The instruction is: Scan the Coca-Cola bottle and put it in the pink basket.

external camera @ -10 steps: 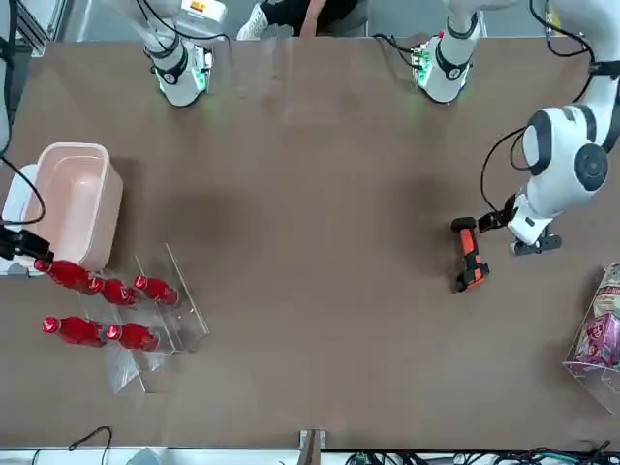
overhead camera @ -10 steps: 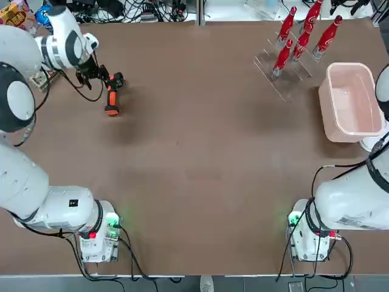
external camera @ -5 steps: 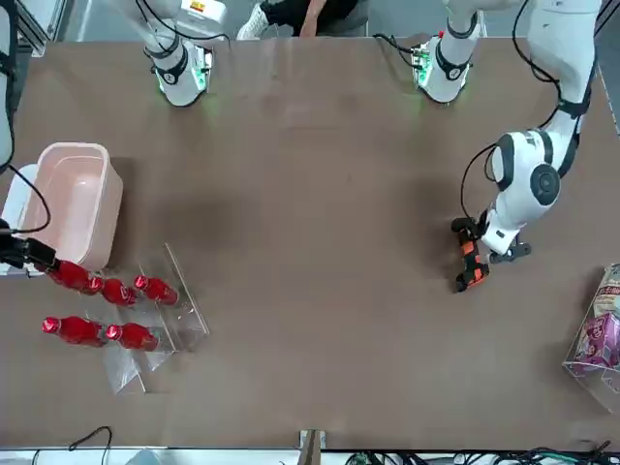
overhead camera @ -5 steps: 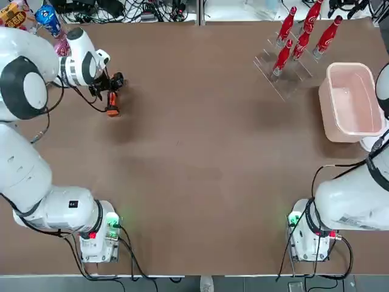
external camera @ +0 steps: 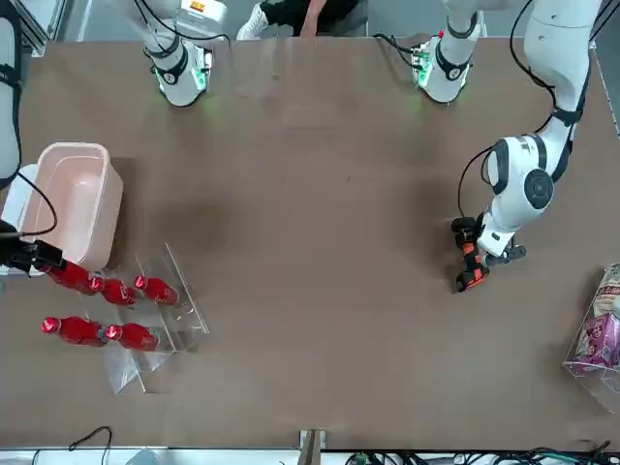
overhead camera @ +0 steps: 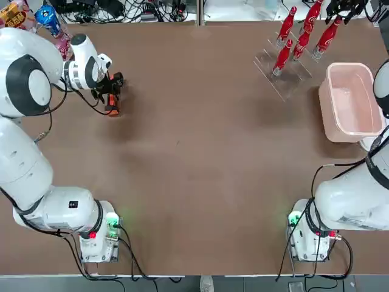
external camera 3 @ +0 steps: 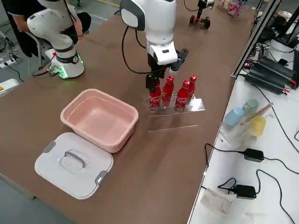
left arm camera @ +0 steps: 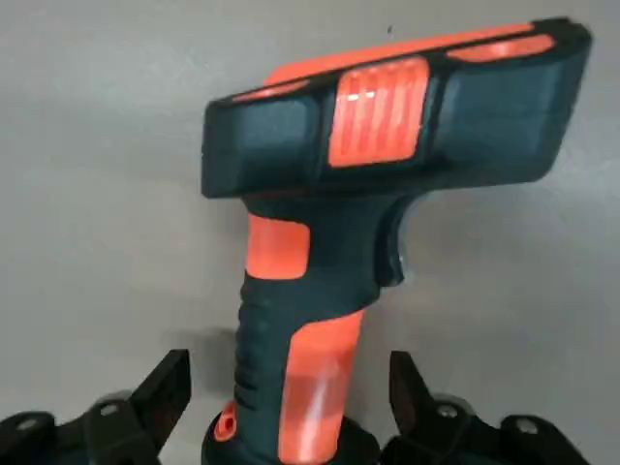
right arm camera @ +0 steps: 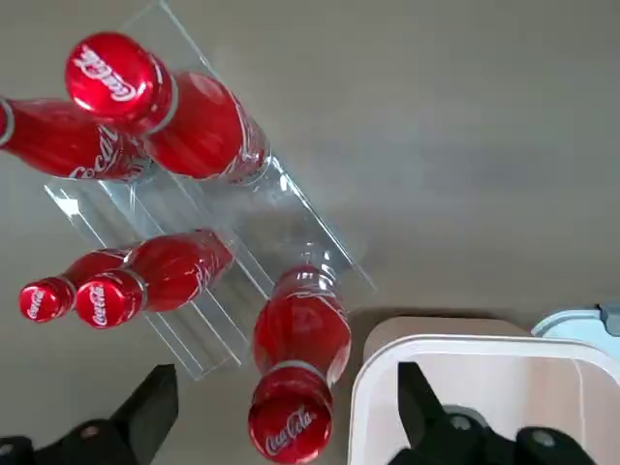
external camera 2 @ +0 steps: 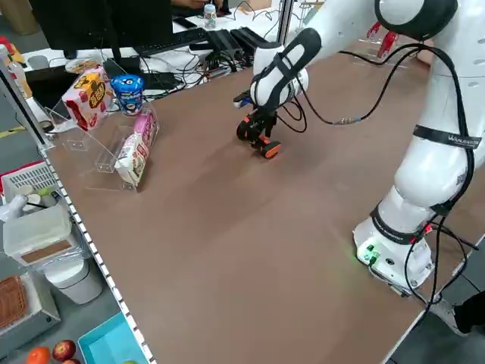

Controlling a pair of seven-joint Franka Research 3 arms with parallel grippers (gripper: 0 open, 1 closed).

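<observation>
While your left gripper (left arm camera: 286, 387) straddles the scanner (left arm camera: 329, 242) handle with jaws released, your right gripper (right arm camera: 281, 407), likewise unclenched, hovers over the Coca-Cola bottle (right arm camera: 295, 368) (racked upright, just beside the pink basket (right arm camera: 484, 387)).

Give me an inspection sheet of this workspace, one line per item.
Surface: brown table.
Job's things: five Coca-Cola bottles upright in a clear rack; pink basket empty beside it.
Clutter: white lid by the basket; snack packs in a clear stand.
Grippers: left gripper open around the scanner handle; right gripper open over a bottle.
Cables: bundles beyond the far edge.
Surroundings: a person behind the arm bases.
</observation>
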